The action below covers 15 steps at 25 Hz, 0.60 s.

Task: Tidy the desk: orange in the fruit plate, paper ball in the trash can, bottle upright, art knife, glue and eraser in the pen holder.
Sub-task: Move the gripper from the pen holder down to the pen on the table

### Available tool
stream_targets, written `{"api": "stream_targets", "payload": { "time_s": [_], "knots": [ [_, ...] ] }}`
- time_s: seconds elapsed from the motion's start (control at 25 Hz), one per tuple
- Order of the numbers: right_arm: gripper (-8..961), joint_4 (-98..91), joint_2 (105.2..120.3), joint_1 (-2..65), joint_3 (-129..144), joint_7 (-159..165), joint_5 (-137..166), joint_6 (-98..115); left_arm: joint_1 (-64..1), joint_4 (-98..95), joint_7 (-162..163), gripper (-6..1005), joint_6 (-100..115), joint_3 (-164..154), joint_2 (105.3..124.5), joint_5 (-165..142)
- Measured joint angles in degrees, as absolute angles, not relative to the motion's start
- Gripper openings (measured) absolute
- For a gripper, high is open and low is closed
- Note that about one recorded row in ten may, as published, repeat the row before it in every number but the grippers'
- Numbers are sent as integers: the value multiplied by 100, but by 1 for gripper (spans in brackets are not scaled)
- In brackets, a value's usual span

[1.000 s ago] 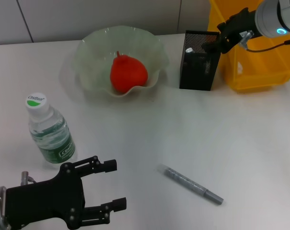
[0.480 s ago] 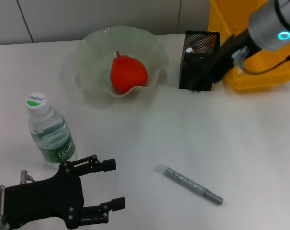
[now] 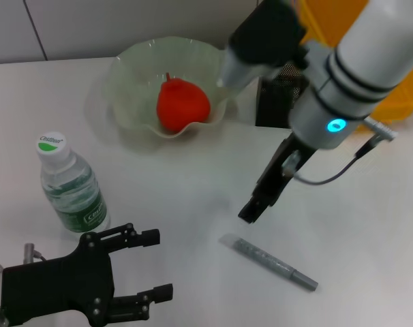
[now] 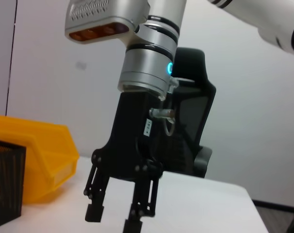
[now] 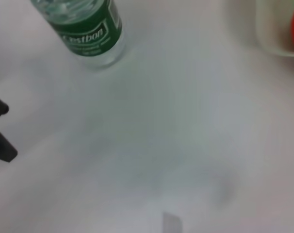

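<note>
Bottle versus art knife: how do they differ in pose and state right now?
The bottle stands upright near the left gripper; the art knife lies flat on the table. The bottle is clear with a green label and white cap; the knife is slim and grey. The bottle looks done; the knife is not yet in the pen holder, with the right gripper just above it. Neither is gripped.

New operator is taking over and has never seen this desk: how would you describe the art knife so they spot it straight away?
Start at the wavy pale-green fruit plate holding the orange, then come toward the robot across the bare white desk. The art knife lies flat there, just below the right claw. It is the only slim grey stick on the desk, unlike the upright green-labelled bottle.
</note>
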State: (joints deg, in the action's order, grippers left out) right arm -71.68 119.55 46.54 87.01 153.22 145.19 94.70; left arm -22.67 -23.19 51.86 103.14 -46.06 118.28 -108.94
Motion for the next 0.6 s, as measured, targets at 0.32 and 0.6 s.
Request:
{"api": "stream_targets", "payload": {
  "time_s": [0.32, 0.6],
  "knots": [
    [728, -6850, 11962, 4777, 9381, 15685, 14228, 9073, -2135, -2552, 5260, 795, 10155, -4597, 11818, -11175],
    [727, -6451, 11970, 4972, 9835, 15961, 14220, 8848, -2040, -2593, 5248, 795, 10088, -4604, 11821, -11181]
  ]
}}
